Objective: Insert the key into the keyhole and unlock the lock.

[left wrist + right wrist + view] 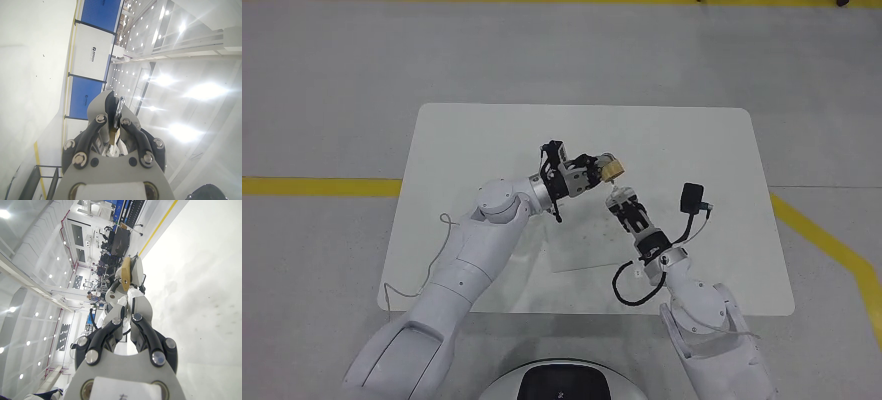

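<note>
1. Surface below; both arms meet above its middle.
2. Left end effector clamped on the lock, held off the surface.
3. Right end effector pinched narrow on what looks like the key.
4. Keyhole faces the key, just ahead along its long axis; not yet in, I'd say.

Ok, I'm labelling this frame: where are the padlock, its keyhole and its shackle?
padlock (126, 273), right wrist view, middle of brass body.
keyhole (125, 281), right wrist view, slot in end face.
shackle (119, 108), left wrist view, silver loop's middle.
</note>
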